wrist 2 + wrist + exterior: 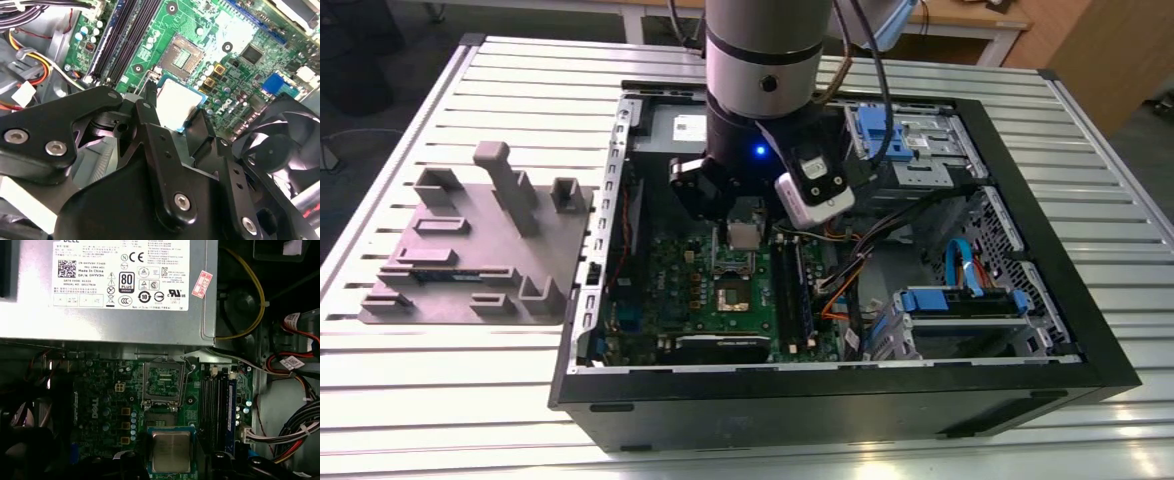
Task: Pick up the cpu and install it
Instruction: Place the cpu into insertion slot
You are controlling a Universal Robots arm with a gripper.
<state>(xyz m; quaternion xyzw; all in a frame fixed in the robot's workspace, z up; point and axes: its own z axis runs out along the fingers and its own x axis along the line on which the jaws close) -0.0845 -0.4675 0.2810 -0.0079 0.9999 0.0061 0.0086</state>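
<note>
Black claw (172, 107) clamped on two opposite edges of the cpu (177, 100), a flat square chip with a silvery top, held above the green motherboard (240, 30).

First wrist view: open socket (162, 381) just beyond the claw, grey labelled power supply box (110, 325) farther off.

Second wrist view: black fan (280, 150) beside the claw.

Exterior view: open black computer case (854, 400) on a ribbed metal bench (454, 400), with the arm (767, 60) blocking the board's far end.

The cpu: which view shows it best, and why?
The first wrist view: the cpu faces the camera, its metal top plain. The second wrist view shows it partly behind the gripper; the exterior view, a small grey square.
</note>
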